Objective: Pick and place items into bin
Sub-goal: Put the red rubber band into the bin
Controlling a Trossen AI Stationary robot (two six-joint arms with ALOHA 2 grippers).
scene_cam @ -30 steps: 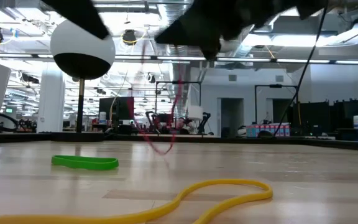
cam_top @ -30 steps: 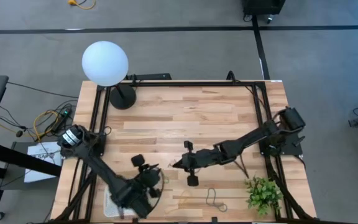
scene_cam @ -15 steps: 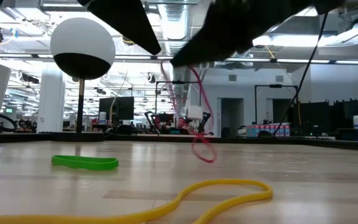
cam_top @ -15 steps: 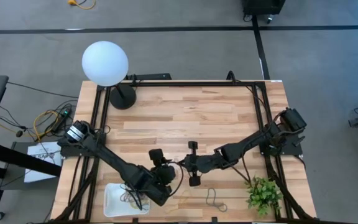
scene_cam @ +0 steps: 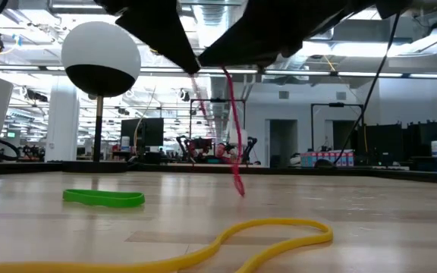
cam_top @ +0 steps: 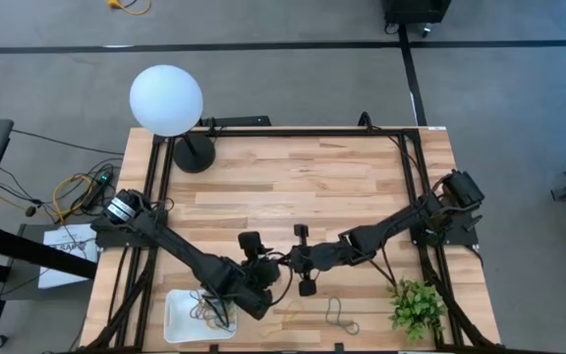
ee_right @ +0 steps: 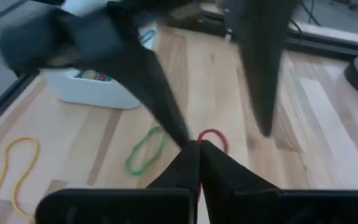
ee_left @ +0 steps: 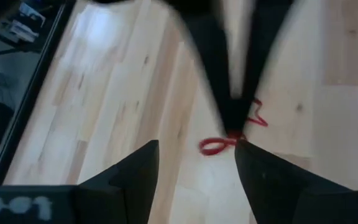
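A red rubber band (scene_cam: 232, 129) hangs from my right gripper (ee_right: 194, 144), which is shut on it above the table's middle near part (cam_top: 285, 264). My left gripper (ee_left: 196, 144) is open right by it (cam_top: 273, 275); its two fingers stand on either side of the right gripper's tip and the band (ee_left: 215, 145). I cannot tell whether they touch. The white bin (cam_top: 175, 300) with several bands in it sits at the near left. A green band (ee_right: 145, 152), a yellow band (ee_right: 17, 168) and a dark band (cam_top: 337, 315) lie flat on the table. My right gripper pinches the red band's upper end (ee_right: 211, 134) between its two fingertips. The fingers come slanting down from the table's right side. The band hangs slack below them, with its lower end (scene_cam: 240, 189) close above the tabletop.
A white globe lamp (cam_top: 167, 98) stands at the far left corner. A green plant (cam_top: 416, 305) stands at the near right. The far half of the wooden table (cam_top: 303, 172) is bare.
My left gripper has gone from over the bin toward the table's right and far side, up to my right gripper's tip. My right gripper has stayed nearly in place. The red band has swung below it and now hangs straighter.
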